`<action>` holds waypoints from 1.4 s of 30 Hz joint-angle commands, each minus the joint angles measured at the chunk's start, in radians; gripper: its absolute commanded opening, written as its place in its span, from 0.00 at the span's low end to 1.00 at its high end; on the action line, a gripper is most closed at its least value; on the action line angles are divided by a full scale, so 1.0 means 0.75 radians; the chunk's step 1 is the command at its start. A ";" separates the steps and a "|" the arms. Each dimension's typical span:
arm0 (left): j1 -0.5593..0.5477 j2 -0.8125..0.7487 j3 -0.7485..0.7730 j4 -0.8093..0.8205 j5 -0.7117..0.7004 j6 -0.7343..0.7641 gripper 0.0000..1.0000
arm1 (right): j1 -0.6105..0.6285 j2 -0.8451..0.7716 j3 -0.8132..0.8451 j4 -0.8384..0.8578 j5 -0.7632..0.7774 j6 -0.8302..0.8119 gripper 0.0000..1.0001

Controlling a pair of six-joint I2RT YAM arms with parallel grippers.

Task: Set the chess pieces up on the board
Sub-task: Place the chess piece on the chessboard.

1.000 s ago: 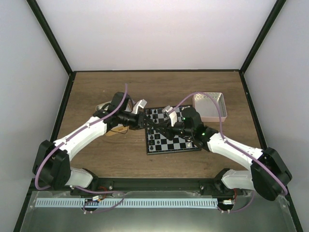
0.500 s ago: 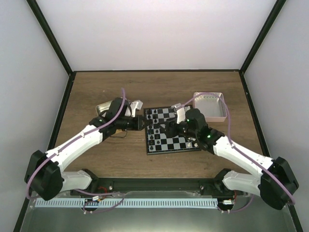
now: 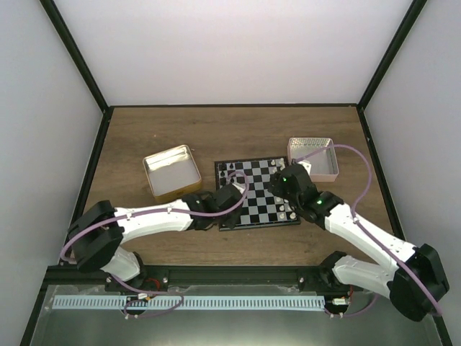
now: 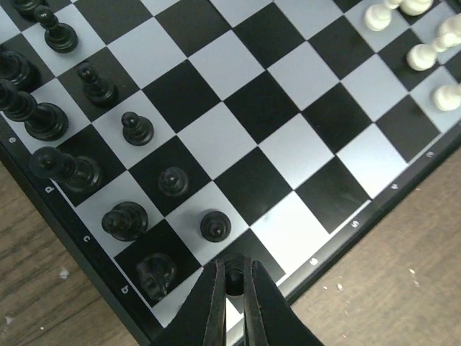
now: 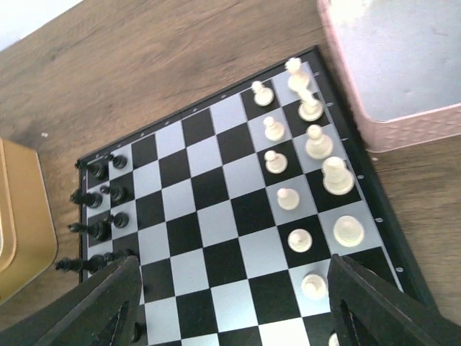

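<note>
Black pawn (image 4: pixel 233 277) seems pinched in the closed left gripper (image 4: pixel 232 268): lower it upright onto the vacant edge square of the board (image 4: pixel 238 137). Right gripper (image 5: pixel 234 267) gapes wide, empty.

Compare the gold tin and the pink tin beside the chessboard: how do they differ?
The gold tin lies left of the chessboard, by the black pieces; the pink tin lies right of it, by the white pieces. The gold tin stands apart from the board's edge; the pink tin sits close beside its far right corner. Both are open rectangular tins with no pieces visible inside.
</note>
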 commanded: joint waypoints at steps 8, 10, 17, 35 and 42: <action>-0.023 0.147 0.062 0.050 -0.050 0.041 0.04 | -0.047 -0.151 -0.003 -0.035 0.096 0.142 0.73; -0.025 0.149 0.049 0.061 -0.033 0.044 0.04 | -0.049 -0.155 -0.005 -0.033 0.096 0.141 0.73; -0.026 0.146 0.032 0.061 -0.022 0.061 0.04 | -0.048 -0.142 -0.013 -0.019 0.079 0.149 0.73; -0.030 0.181 0.010 0.028 -0.001 0.102 0.07 | -0.048 -0.121 -0.025 0.002 0.052 0.155 0.74; -0.029 0.177 0.018 0.005 -0.003 0.136 0.15 | -0.048 -0.132 -0.025 -0.001 0.056 0.161 0.74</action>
